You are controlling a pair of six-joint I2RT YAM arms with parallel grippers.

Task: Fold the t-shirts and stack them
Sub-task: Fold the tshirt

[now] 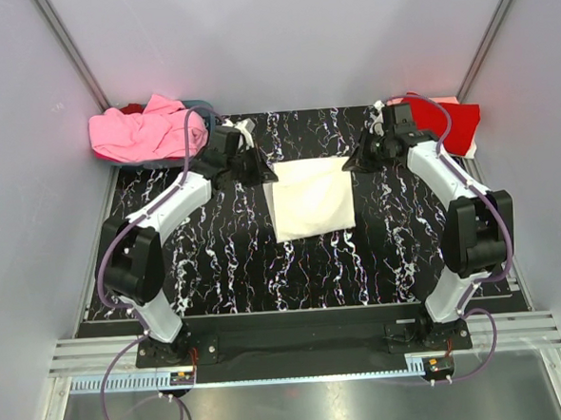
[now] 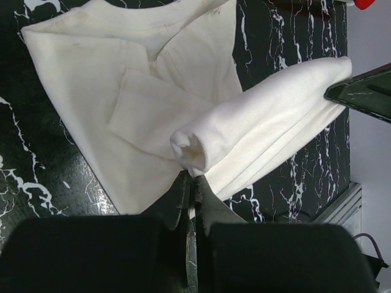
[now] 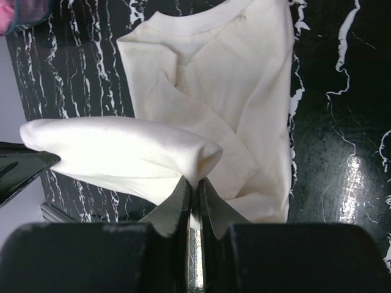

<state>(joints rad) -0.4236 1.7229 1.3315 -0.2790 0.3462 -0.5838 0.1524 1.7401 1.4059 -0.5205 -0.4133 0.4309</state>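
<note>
Presently, my left gripper (image 2: 192,182) is clamped on a rolled edge of the cream-white t-shirt (image 1: 309,203), with the jaws pressed together and cloth pinched at the tips. My right gripper (image 3: 194,184) is likewise closed on the same edge at its other end. Between the two, the gripped edge forms a thick fold raised above the rest of the shirt. That remainder lies flat on the black marbled table (image 1: 217,261), with the collar at the end opposite my grip.

From above, the shirt sits at the middle of the table between my two arms, with both grippers at its far corners. A pink t-shirt (image 1: 147,132) is heaped over the blue-grey basket (image 1: 201,105) at the far left corner. A red t-shirt (image 1: 449,122) lies at the far right corner, behind my right wrist.
</note>
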